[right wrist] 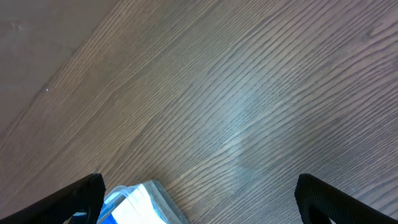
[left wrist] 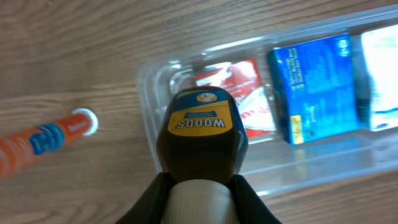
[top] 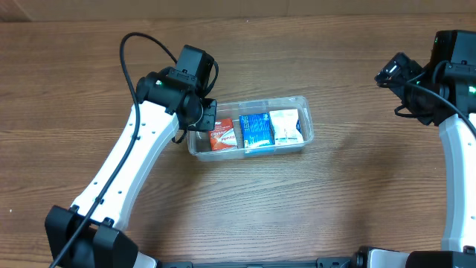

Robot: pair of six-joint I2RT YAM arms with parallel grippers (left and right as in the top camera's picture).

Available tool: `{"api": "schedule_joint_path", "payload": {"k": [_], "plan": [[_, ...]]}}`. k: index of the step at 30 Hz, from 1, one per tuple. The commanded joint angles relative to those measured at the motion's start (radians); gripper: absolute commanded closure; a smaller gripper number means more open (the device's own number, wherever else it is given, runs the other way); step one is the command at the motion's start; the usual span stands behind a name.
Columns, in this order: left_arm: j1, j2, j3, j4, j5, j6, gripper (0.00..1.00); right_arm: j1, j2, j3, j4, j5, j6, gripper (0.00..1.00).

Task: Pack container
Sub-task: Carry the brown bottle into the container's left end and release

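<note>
Pinching a dark bottle [left wrist: 202, 134], left claw [left wrist: 201, 190] hovers over container [left wrist: 147, 106] near orange tube [left wrist: 43, 140]; right claw [right wrist: 199, 190] spread.

My left arm [top: 123, 152] reaches from its base forward and to the right, and the wrist is turned down. My left gripper [left wrist: 199, 198] points downward, and its fingers [left wrist: 146, 208] are closed on the neck of a bottle [left wrist: 202, 130]. My right arm [top: 455, 149] goes forward along the right side and bends inward at the wrist. My right gripper [right wrist: 199, 202] has its fingers wide apart and holds nothing.
</note>
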Motion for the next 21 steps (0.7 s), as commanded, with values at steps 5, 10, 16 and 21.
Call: {"api": "schedule_joint_path", "payload": {"k": [5, 10, 16, 21], "plan": [[-0.006, 0.130, -0.002, 0.025, -0.053, 0.366, 0.79, -0.001, -0.002, 0.003, 0.005, -0.005, -0.003, 0.00], [-0.006, 0.146, -0.002, 0.008, -0.053, 0.499, 0.81, -0.001, -0.002, 0.003, 0.005, -0.005, -0.003, 0.00], [-0.006, 0.146, -0.002, -0.010, -0.048, 0.700, 0.73, -0.001, -0.002, 0.003, 0.005, -0.005, -0.003, 0.00], [-0.003, 0.146, -0.002, -0.046, -0.052, 0.873, 0.77, -0.001, -0.002, 0.003, 0.005, -0.005, -0.003, 0.00]]}}
